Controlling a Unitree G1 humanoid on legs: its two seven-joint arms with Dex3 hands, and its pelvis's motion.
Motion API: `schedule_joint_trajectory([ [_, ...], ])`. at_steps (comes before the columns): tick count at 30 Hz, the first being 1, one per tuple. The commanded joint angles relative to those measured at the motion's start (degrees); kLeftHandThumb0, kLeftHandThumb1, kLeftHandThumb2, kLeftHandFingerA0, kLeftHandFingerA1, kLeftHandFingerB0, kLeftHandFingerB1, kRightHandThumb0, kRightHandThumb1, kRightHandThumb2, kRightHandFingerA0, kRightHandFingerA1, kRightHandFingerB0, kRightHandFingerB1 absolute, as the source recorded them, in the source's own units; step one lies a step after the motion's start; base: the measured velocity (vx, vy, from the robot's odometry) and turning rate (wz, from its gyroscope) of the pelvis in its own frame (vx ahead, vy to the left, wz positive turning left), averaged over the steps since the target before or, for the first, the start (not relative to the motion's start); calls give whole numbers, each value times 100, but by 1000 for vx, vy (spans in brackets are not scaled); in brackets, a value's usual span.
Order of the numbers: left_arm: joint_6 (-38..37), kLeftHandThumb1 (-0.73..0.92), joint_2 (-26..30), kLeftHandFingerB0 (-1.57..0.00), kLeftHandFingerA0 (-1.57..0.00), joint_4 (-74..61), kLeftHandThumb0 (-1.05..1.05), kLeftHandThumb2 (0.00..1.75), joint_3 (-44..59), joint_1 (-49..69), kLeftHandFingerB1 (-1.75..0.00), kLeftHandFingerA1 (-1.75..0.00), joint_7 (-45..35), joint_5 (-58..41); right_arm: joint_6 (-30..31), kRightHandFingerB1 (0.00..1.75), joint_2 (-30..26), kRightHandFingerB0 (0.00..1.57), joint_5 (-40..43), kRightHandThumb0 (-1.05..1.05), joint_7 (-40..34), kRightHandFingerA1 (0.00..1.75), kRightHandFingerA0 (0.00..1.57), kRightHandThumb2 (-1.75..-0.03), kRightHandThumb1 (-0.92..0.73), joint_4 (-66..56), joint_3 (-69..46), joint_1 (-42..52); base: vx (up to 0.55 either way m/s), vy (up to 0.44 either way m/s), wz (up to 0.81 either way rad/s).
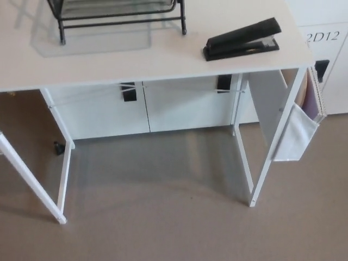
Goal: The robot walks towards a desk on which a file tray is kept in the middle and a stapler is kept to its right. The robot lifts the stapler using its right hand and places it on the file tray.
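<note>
A black stapler (242, 38) lies on the white desk (136, 62), close to its right end and a little back from the front edge. To its left stands a black wire file tray (117, 15), cut off by the top of the picture. The stapler and the tray are apart by a short stretch of desktop. Neither of my hands shows in the head view.
The desk rests on thin white legs (269, 157). A white fabric pocket (296, 133) hangs off its right end. White cabinets (147, 106) with black handles stand behind the desk. Brown carpet (163, 217) covers the floor in front.
</note>
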Motion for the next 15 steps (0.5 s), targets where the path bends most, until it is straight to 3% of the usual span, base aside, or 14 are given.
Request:
schedule_joint_trajectory([
  [1,45,40,111,-74,-71,5,-41,52,-42,-11,-44,-45,107,131,-34,17,-11,0,101,-56,1,29,14,-59,-63,13,-19,20,121,-48,-8],
  [15,-55,40,207,-72,-70,114,-37,52,-49,-85,-44,-46,17,123,-42,17,38,0,113,-56,-12,29,14,-59,-63,20,-28,39,176,57,-3],
])
